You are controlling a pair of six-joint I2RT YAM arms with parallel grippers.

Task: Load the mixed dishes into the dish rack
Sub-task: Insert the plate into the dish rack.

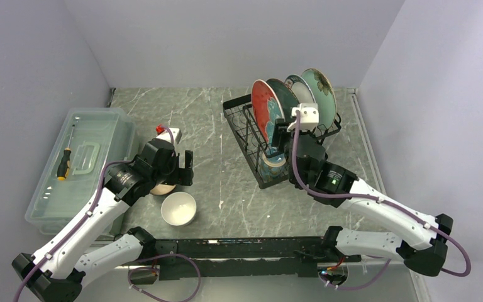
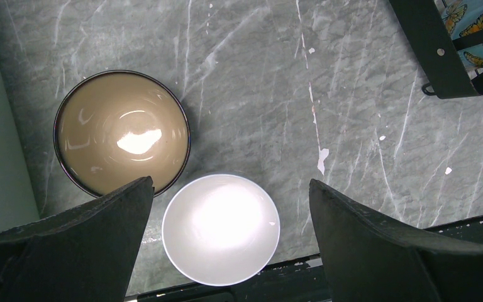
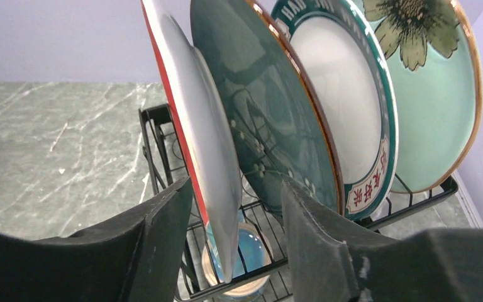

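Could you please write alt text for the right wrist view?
Four round plates stand upright in a black wire dish rack: a red-edged plate, a dark teal plate, a white plate with a lettered teal rim and a mint-green flowered plate. The right pincer is parted on either side of the red-edged plate's lower edge.

Brown bowl (image 1: pixel 161 189) mostly under L arm (image 1: pixel 100 207); blue mug (image 3: pixel 251 248) partly behind red plate (image 3: pixel 195 126).

Clear plastic box (image 1: pixel 78 165) on left of grey marble table (image 1: pixel 220 163); yellow-and-black-handled screwdriver (image 1: pixel 66 157) with it.
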